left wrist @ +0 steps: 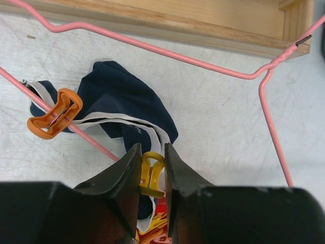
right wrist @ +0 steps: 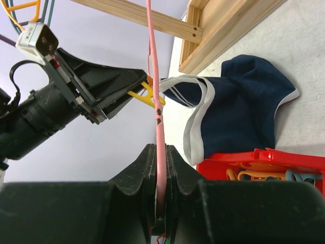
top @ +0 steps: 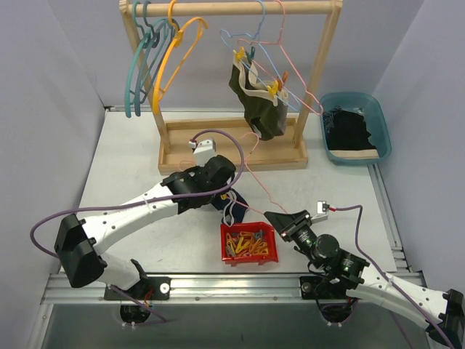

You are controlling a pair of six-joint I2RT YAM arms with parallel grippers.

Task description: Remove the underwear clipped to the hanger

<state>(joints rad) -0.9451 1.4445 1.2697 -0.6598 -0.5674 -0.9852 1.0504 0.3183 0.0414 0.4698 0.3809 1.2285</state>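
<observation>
Grips: squeezed yellow plastic clip [left wrist: 151,178], apparently on navy cloth briefs [left wrist: 122,96], with left gripper [left wrist: 152,151]; clamped pink wire hanger [right wrist: 154,66] with right gripper [right wrist: 161,152].

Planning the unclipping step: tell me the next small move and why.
Probably draw the left gripper back, pulling the yellow clip off the pink hanger: its jaws pinch that clip on the waistband of the navy briefs, while the right gripper grips the wire.
</observation>
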